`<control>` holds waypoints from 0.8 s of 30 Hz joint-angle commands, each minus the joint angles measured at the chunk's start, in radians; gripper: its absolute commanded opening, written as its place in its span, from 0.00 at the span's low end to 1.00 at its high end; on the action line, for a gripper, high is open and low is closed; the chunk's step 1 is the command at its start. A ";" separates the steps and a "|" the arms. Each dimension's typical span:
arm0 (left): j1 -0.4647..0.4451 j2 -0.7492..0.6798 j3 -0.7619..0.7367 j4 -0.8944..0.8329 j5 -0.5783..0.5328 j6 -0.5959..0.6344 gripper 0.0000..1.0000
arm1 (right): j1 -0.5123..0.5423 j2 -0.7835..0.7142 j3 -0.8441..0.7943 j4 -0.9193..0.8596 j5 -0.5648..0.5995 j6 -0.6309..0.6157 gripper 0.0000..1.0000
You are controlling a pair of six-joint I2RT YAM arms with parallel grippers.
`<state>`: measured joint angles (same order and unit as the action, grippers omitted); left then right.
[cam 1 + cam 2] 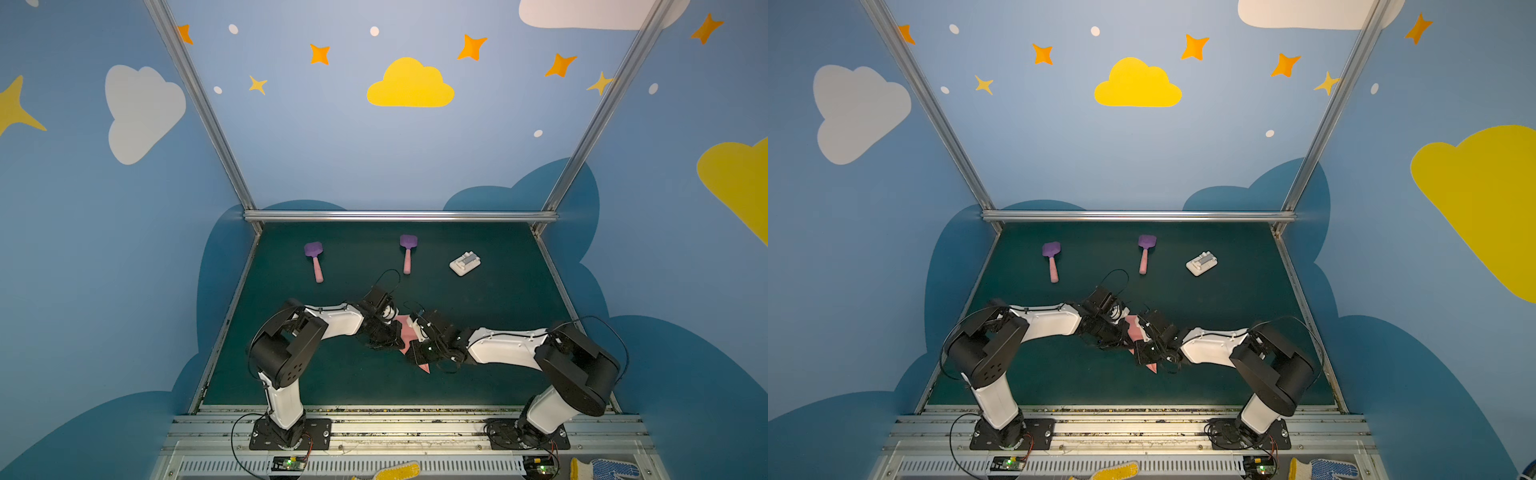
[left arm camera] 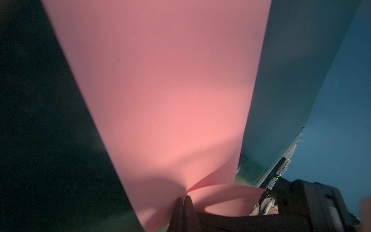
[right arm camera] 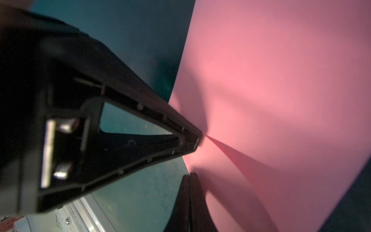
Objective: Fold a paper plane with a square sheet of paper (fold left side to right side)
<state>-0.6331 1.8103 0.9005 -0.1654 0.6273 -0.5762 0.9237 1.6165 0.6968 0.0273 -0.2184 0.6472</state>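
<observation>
Your pink sheet of paper [image 1: 402,329] sits over the front middle of the dark green table [image 1: 498,340], mostly hidden in both top views between the two wrists, with a pointed end poking out toward the front. Your left gripper [image 2: 183,199] is clenched on one edge, where the paper buckles into a curl, and your right gripper [image 3: 189,176] is pinched onto the same sheet close beside it. A purple spatula [image 1: 314,262], a second purple spatula [image 1: 407,253] and a white block [image 1: 464,263] lie well apart, toward the back.

Two spatulas [image 1: 314,259] [image 1: 407,251], one white block [image 1: 465,263], one paper sheet [image 1: 405,328], two grippers [image 2: 183,200] [image 3: 189,178].
</observation>
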 commanded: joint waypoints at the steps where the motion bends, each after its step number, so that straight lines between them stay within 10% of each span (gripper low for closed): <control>1: -0.017 0.060 -0.019 -0.045 -0.071 0.014 0.04 | -0.005 -0.020 -0.059 -0.031 0.016 0.012 0.00; 24: -0.017 0.065 -0.018 -0.053 -0.079 -0.026 0.04 | -0.089 -0.438 -0.408 -0.182 0.147 0.207 0.00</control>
<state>-0.6357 1.8114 0.9009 -0.1619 0.6266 -0.5877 0.8700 1.2297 0.3481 0.0353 -0.1566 0.7921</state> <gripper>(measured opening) 0.047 0.047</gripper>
